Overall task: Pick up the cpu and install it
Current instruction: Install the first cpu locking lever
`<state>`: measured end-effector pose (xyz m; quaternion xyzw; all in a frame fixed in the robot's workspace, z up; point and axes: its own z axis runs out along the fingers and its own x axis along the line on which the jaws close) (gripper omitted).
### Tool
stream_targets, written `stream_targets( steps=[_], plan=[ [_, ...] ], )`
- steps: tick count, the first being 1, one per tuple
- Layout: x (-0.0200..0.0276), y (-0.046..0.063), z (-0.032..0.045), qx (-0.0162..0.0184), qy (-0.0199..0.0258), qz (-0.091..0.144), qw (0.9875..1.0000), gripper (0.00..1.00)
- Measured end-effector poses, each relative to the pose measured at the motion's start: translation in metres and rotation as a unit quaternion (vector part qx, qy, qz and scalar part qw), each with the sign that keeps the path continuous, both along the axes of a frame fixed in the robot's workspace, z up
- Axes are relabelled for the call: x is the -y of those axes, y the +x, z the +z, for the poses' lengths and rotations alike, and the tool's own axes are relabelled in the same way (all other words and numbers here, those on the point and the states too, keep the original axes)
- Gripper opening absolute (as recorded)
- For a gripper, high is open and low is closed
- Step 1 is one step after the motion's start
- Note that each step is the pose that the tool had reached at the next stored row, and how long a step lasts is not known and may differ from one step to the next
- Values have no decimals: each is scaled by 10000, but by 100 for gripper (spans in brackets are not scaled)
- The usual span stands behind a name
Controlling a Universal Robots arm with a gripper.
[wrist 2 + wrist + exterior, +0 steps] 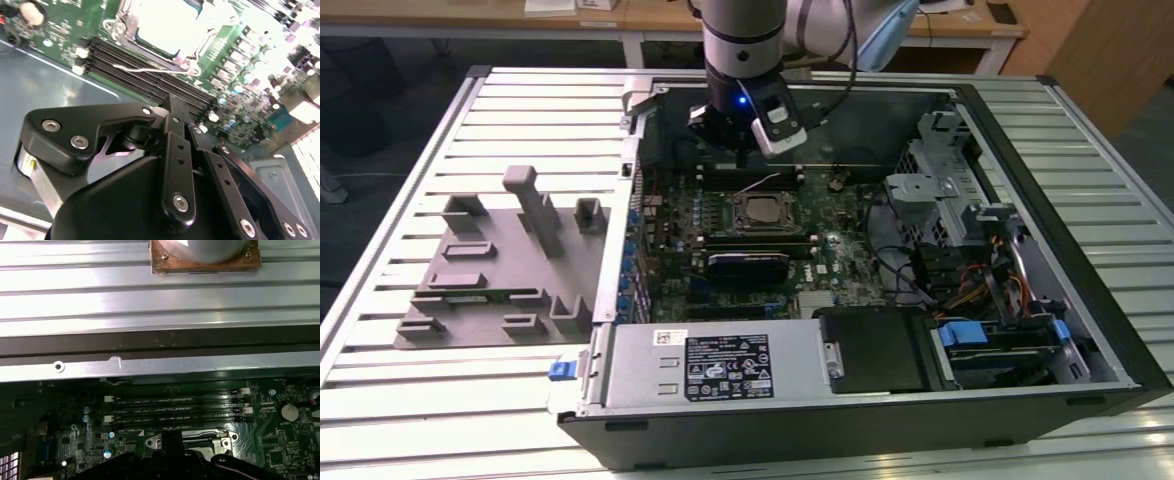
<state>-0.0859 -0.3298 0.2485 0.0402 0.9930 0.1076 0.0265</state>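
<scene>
**Item: cpu**. Pale square top, lying inside the socket frame on the motherboard, within the open computer case on the slatted table.

**Step, as judged:** seating. It looks best done by keeping the chip flat and square to the frame, with any contact straight down and light, and clear of the wire retention lever, which lies loose beside the socket.

**Pincer**. Hovers above the memory slots, just beside the socket. It is pressed together. Nothing is seen in its grasp, and it touches nothing visible.
</scene>
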Motion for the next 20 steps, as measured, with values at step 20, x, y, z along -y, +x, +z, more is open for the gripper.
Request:
stream_targets(
  steps=[20],
  plan=[
    [0,17,-132,187,-27,-177,9997,11]
  ],
)
